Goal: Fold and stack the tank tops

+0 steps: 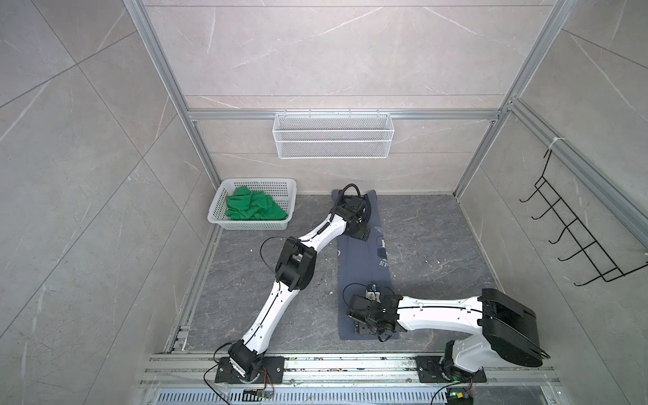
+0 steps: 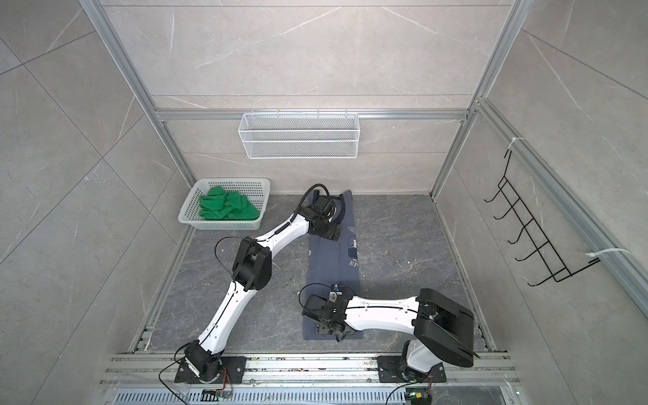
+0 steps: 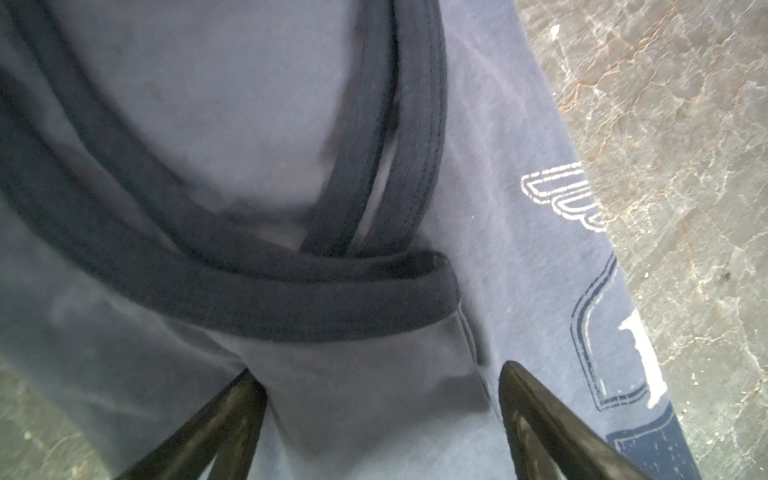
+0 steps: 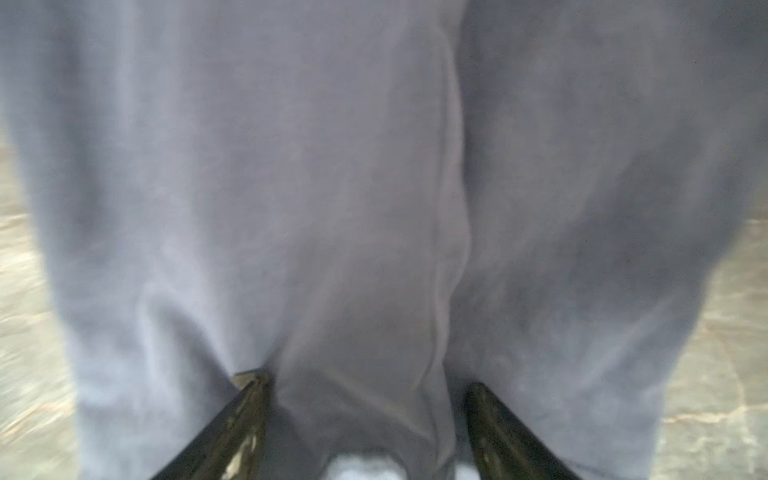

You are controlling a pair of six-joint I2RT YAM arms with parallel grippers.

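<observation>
The slate-blue tank top [image 1: 368,266] [image 2: 333,266] lies on the table as a long narrow strip running from the back wall toward the front, white print showing on its right edge. My left gripper [image 3: 382,374] stands open over its far part, just short of the dark-trimmed straps [image 3: 232,282]; in both top views the wrist covers it [image 1: 357,231]. At the near end my right gripper [image 4: 368,384] is open, fingertips pressed on the cloth [image 4: 291,166] with a low ridge between them. The green tank top [image 1: 254,208] [image 2: 228,208] lies crumpled in the white basket [image 1: 259,182].
The basket stands at the back left corner of the dark marble table [image 1: 438,245]. A white wire shelf [image 1: 333,135] hangs on the back wall and a black hook rack [image 1: 578,238] on the right wall. Aluminium rails [image 1: 350,364] run along the front edge.
</observation>
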